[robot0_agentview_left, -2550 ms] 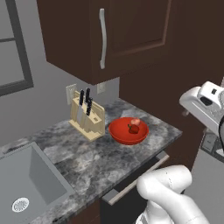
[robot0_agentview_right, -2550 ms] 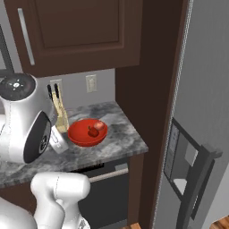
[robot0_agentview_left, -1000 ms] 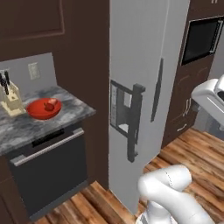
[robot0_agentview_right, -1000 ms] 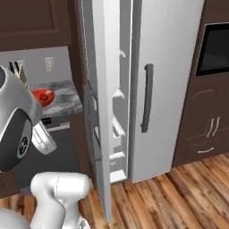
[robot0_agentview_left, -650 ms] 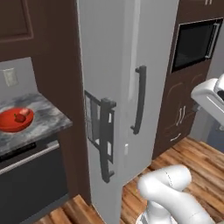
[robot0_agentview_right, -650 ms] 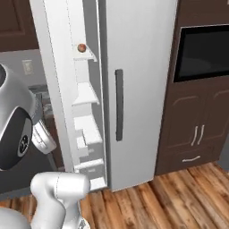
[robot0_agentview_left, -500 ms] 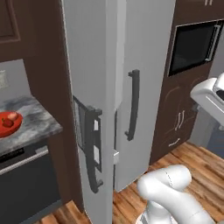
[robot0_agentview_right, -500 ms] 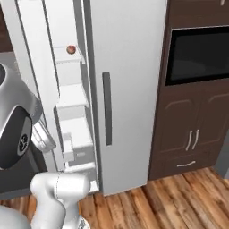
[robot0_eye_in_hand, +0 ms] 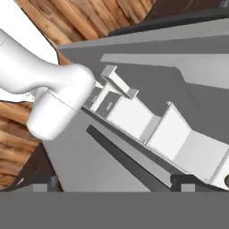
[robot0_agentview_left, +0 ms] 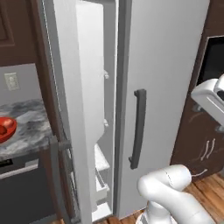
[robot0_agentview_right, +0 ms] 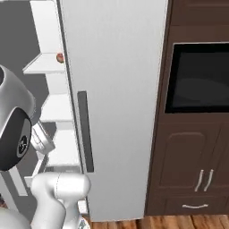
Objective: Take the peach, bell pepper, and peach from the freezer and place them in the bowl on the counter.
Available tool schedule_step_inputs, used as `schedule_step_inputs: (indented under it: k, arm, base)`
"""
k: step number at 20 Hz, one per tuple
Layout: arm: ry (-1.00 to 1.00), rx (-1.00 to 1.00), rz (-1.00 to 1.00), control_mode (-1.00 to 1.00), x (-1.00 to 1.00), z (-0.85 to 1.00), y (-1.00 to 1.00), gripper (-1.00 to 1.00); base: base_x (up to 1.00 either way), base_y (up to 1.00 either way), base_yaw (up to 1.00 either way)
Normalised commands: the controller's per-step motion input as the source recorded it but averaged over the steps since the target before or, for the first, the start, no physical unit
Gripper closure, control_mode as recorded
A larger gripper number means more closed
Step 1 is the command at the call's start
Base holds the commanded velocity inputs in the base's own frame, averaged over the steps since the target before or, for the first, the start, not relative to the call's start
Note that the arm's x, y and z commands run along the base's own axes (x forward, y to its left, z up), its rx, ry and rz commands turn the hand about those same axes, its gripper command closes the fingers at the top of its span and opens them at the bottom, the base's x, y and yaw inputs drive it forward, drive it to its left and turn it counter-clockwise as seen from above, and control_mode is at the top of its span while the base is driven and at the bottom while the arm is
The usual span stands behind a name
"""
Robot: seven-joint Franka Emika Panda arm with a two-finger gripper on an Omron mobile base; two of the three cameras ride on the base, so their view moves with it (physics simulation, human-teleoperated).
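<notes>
The freezer (robot0_agentview_left: pixel 97 100) stands with its door (robot0_agentview_left: pixel 65 113) swung open and white shelves showing inside. On an upper shelf (robot0_agentview_right: pixel 44 62) sits a small reddish round item (robot0_agentview_right: pixel 60 57); I cannot tell whether it is a peach or the bell pepper. The red bowl (robot0_agentview_left: pixel 6 129) rests on the marbled counter (robot0_agentview_left: pixel 28 127) at the far left edge, with something small and red lying in it. My gripper (robot0_eye_in_hand: pixel 114 184) is open and empty, its fingertips (robot0_eye_in_hand: pixel 42 185) wide apart, looking along the freezer shelves (robot0_eye_in_hand: pixel 156 129) from a tilted angle.
The wider fridge door (robot0_agentview_left: pixel 166 65) is shut, its dark handle (robot0_agentview_left: pixel 138 127) in front of me. A black built-in oven (robot0_agentview_right: pixel 197 78) and brown cabinets (robot0_agentview_right: pixel 192 174) stand to the right. A black dishwasher front (robot0_agentview_left: pixel 22 188) sits under the counter. Wood floor (robot0_agentview_left: pixel 210 192) lies below.
The whole picture has slid as the base drove from the counter towards the fridge; the bowl has slipped to the left edge. The gripper has stayed open.
</notes>
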Motion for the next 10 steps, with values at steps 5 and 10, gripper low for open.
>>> schedule_step_inputs:
  k: [5,10]
  arm:
    - [0.0,0.0,0.0,1.0,0.0,0.0,0.0,-1.0]
    - [0.0,0.0,0.0,1.0,0.0,0.0,0.0,-1.0]
  base:
    - [1.0,-0.01,0.43]
    - [1.0,0.0,0.28]
